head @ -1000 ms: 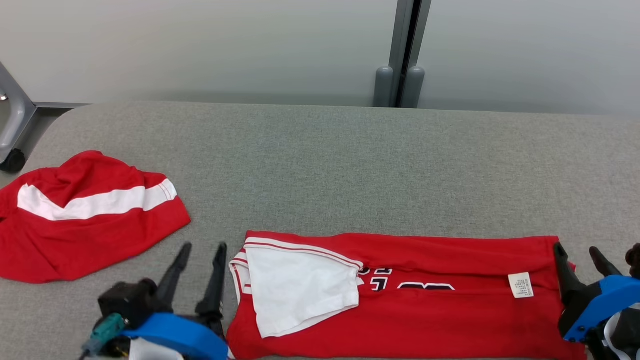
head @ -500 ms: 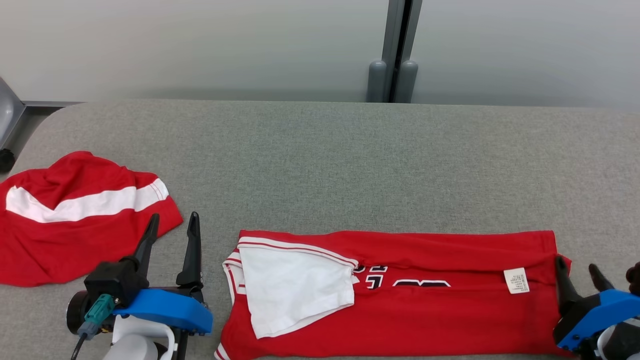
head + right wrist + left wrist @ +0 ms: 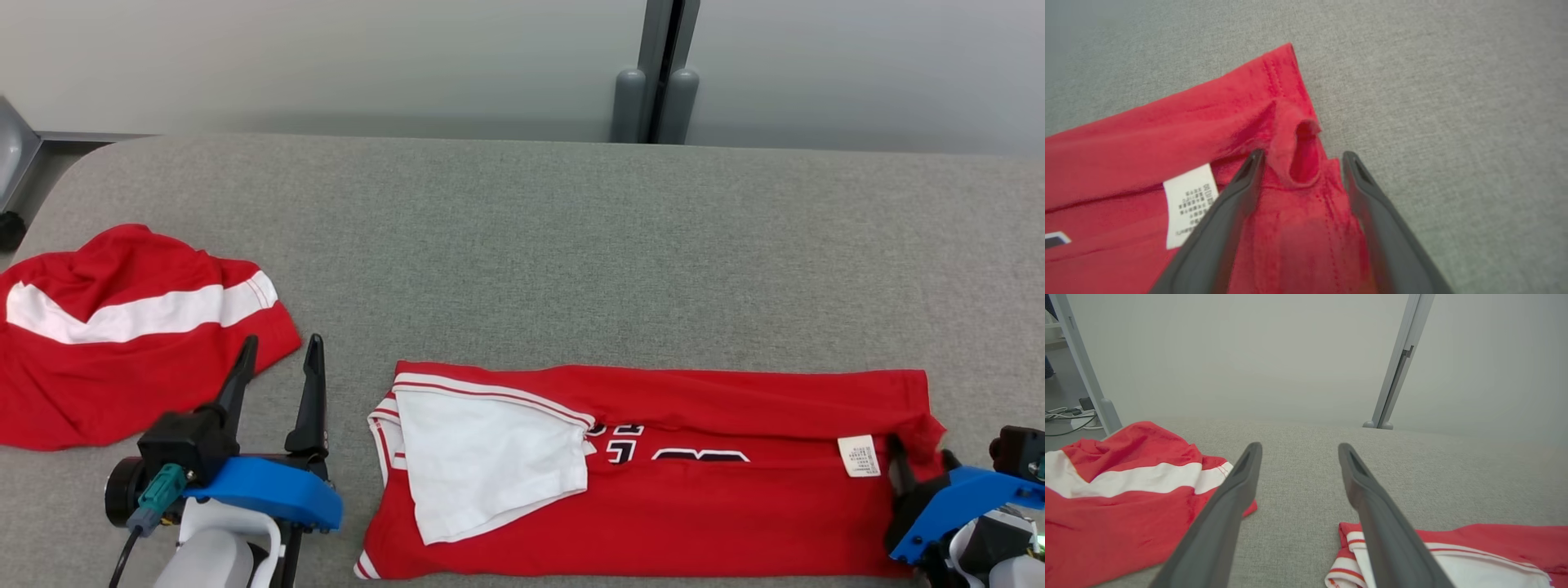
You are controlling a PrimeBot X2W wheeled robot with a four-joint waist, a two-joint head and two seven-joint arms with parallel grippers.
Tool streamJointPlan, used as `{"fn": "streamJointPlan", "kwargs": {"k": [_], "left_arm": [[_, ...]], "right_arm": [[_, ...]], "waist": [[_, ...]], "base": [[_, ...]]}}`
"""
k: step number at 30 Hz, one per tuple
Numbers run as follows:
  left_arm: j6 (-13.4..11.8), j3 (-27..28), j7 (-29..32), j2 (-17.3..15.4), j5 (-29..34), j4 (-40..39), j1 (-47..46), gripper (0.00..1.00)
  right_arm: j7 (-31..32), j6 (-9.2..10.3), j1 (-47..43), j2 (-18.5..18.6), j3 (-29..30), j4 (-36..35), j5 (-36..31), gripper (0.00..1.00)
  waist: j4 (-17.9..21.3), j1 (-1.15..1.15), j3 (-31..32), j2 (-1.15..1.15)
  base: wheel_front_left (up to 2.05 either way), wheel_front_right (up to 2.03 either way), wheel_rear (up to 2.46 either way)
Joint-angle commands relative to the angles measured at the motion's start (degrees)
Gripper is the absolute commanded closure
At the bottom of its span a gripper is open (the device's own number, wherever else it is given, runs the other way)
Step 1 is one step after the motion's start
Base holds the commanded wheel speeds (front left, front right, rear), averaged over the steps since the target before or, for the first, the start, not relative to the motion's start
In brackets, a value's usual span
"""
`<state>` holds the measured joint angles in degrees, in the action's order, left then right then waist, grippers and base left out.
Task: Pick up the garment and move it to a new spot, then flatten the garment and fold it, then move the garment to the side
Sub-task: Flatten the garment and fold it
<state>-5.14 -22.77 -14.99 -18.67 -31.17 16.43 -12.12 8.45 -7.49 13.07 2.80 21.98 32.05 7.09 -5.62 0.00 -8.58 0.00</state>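
Fold in hand. The garment (image 3: 694, 498) lies as a long band near the front edge of the table (image 3: 522, 245). The right gripper (image 3: 1303, 155), jaws spread wide and empty, straddles the puckered hem corner. The left gripper (image 3: 282, 341), likewise spread and empty, hangs beside the collar end. Next, probably: close the right gripper on its corner.

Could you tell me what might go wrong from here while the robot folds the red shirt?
The right gripper stands open around a bunched corner of the shirt; closing there might catch only one layer and pull the fold apart.
The left gripper, open, sits between the shirt and another red garment, so it might snag the wrong one.
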Motion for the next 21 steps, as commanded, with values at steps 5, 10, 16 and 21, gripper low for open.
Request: {"fn": "streamJointPlan", "kwargs": {"k": [5, 10, 16, 21], "left_arm": [[0.49, 0.55, -0.25, 0.1, 0.53, 0.74, -2.15, 0.0], [0.65, 0.79, -0.25, 0.42, 0.63, 0.98, -1.98, 0.0], [0.73, 1.23, -0.25, 0.52, 0.66, 1.21, -0.82, 0.0], [0.45, 1.34, -0.26, 0.23, 0.49, 1.58, 0.08, 0.0]], "right_arm": [[1.36, -0.01, 1.82, 0.04, 0.91, 4.69, -1.77, 0.0], [3.81, -0.09, 1.7, -0.46, -1.48, 7.5, -1.86, 0.51], [3.2, -0.01, 1.21, -0.25, -1.86, 6.49, -2.44, 1.0], [2.25, 0.04, 0.56, 0.35, 1.85, 2.12, -3.76, 1.0]], "waist": [[-0.42, 0.0, -0.42, 0.0], [-0.23, 0.0, -0.22, 0.0], [0.18, 0.0, 0.42, 0.0], [0.84, 0.0, 1.17, 0.0]], "base": [[0.0, 0.0, 0.0], [0.0, 0.0, 0.0], [0.0, 0.0, 0.0], [0.0, 0.0, 0.0]]}}
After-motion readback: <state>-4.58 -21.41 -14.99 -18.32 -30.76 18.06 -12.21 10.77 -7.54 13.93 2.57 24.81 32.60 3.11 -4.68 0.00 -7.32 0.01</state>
